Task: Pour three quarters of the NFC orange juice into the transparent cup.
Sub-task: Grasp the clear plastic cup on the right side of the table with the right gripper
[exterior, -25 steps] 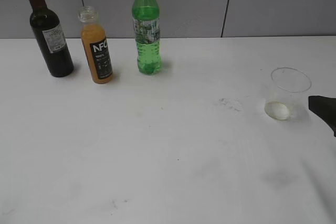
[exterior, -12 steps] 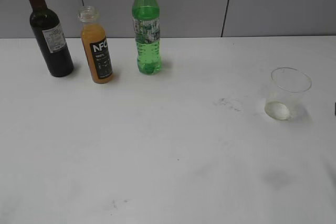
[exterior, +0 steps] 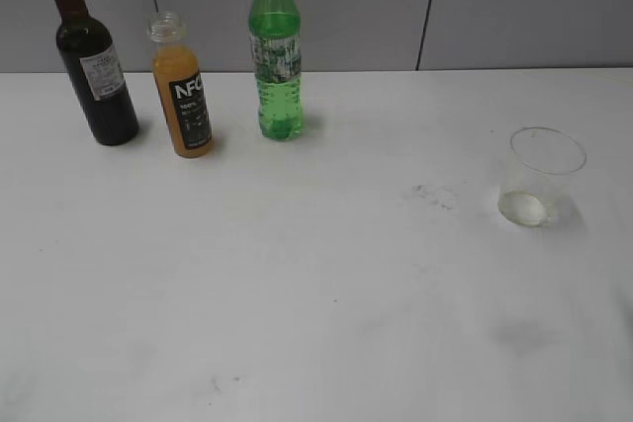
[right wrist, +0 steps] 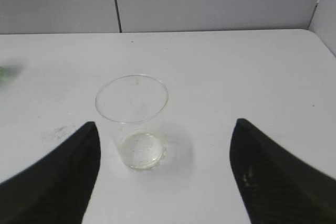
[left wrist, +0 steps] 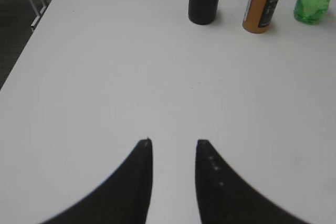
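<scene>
The NFC orange juice (exterior: pixel 182 86), a small capless bottle with a black label, stands at the back left between two taller bottles; it also shows in the left wrist view (left wrist: pixel 264 1). The transparent cup (exterior: pixel 540 177) stands upright at the right and holds no juice; it shows in the right wrist view (right wrist: pixel 134 120). My left gripper (left wrist: pixel 173 142) is open and empty, well short of the bottles. My right gripper (right wrist: pixel 165 127) is wide open and empty, with the cup just ahead between its fingers. Neither gripper shows in the exterior view.
A dark wine bottle (exterior: pixel 91 56) stands left of the juice and a green bottle with a yellow cap (exterior: pixel 276 51) stands right of it. The white table (exterior: pixel 316 284) has faint smudges. A grey wall runs behind. The table's left edge shows in the left wrist view (left wrist: pixel 31 35).
My right gripper's tip showed at the right edge of the exterior view one second ago and has drawn back out of that view. The bottles and cup have not moved.
</scene>
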